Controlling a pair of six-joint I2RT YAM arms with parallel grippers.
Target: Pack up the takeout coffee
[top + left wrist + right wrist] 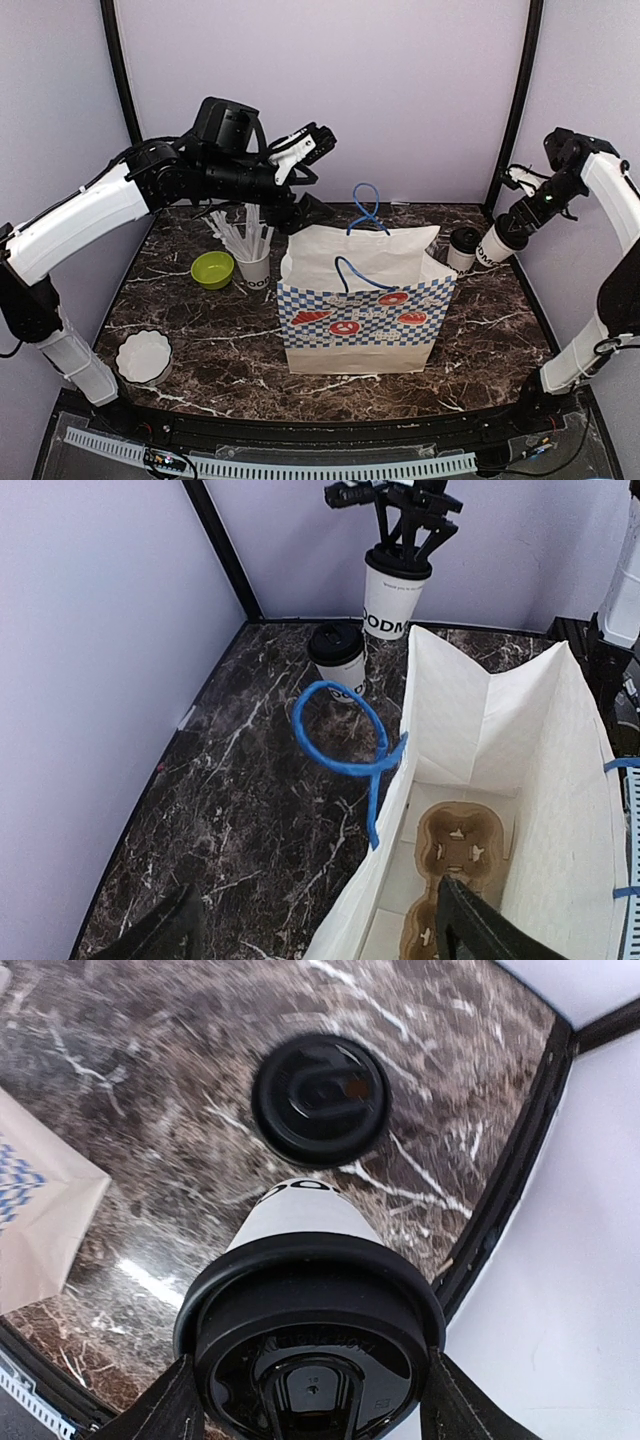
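My right gripper (522,222) is shut on one takeout coffee (497,240), a white cup with a black lid. It grips the cup at the lid rim (310,1330) and holds it tilted above the table's back right corner. The other takeout coffee (463,246) stands on the table just below it (320,1100), beside the bag. My left gripper (320,930) is open at the top of the white paper bag (365,300). Both of its fingers (170,930) are above the bag's rim. A brown cup carrier (460,845) lies on the bag's bottom.
A white cup of straws (252,262) and a green bowl (212,269) stand left of the bag. A white fluted bowl (143,357) sits near the front left. The bag's blue handle (345,735) loops out over the table. Walls close the back and sides.
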